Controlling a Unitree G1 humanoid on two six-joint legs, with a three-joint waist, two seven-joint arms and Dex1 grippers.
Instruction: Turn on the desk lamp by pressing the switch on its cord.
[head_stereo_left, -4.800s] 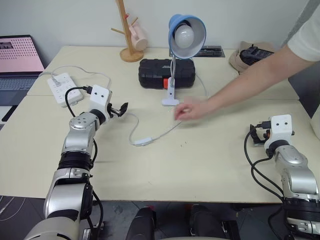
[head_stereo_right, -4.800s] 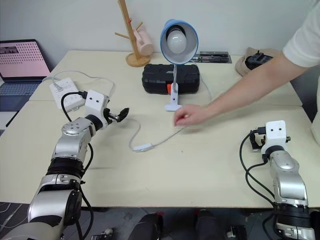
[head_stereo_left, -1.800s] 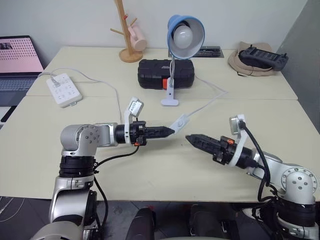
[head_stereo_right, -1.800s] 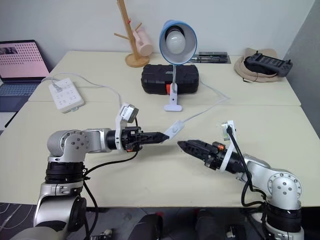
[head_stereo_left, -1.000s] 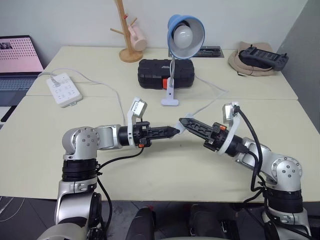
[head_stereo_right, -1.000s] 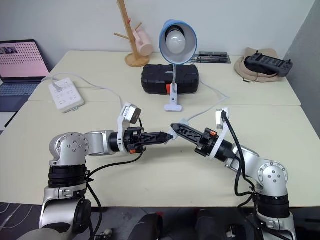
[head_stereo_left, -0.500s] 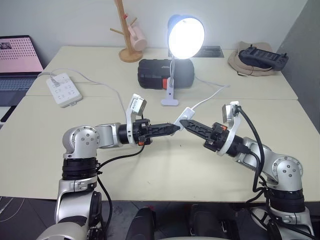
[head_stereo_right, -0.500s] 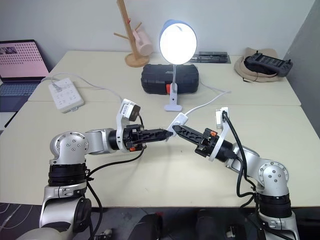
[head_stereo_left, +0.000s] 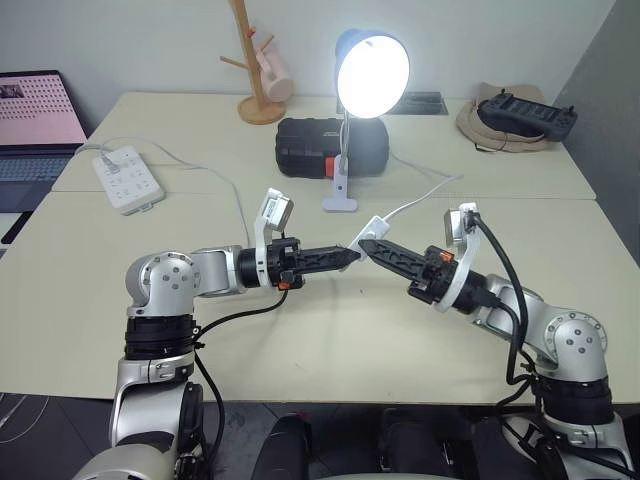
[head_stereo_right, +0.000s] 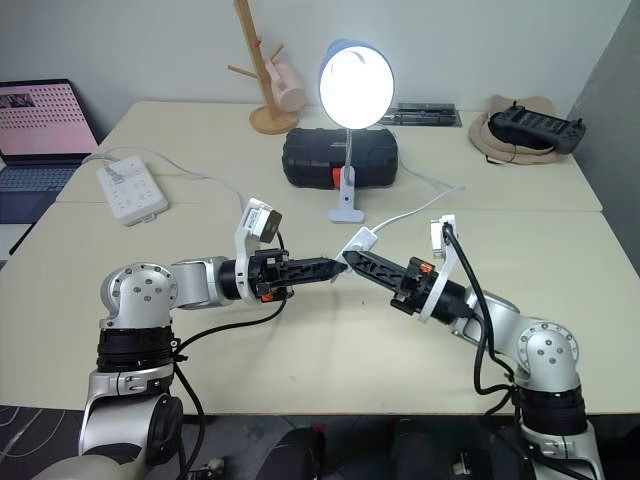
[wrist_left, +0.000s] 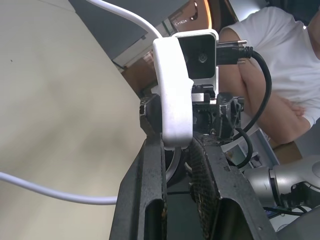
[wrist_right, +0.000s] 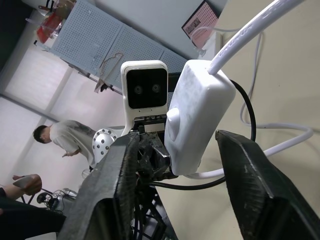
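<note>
So the desk lamp (head_stereo_left: 370, 75) at 12 o'clock is glowing, job basically done. Left gripper (head_stereo_left: 349, 256) pinches the switch (head_stereo_left: 367, 232) mid-bench, held up; right gripper (head_stereo_left: 365, 245) fingers spread around it. Just letting go remains.

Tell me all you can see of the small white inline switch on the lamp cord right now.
The small white oblong plastic switch has rounded edges and a raised button on one face. It is lifted off the beige table, with the thin white cord leaving each end. The left gripper pinches it; the right gripper's fingers stand open either side.
</note>
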